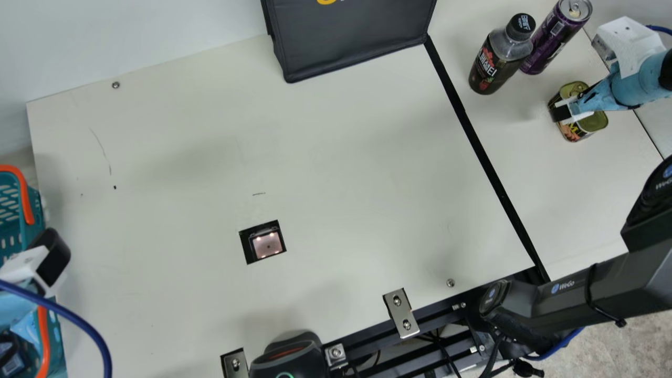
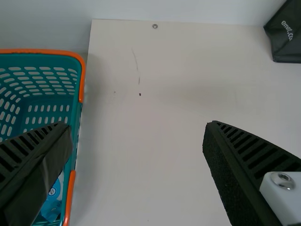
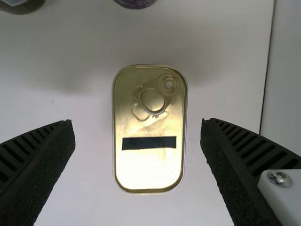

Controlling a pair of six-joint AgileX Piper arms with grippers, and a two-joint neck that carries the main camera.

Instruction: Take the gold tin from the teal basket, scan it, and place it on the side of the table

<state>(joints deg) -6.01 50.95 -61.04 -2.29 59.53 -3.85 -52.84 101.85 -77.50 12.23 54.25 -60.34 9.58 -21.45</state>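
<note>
Over at two to three o'clock in the main view, the gold tin [image 1: 597, 122] is sitting lid up on the side table [image 1: 593, 199]. The right gripper [image 1: 563, 112] is hanging over it, fingers spread wide, the lid showing between them. From the tin, a bottle [image 1: 496, 62] is standing toward ten o'clock, a purple can [image 1: 553, 38] toward eleven. Way over between eight and nine, the left gripper [image 1: 51, 257] is gaping empty beside the teal basket [image 1: 34, 207].
</note>
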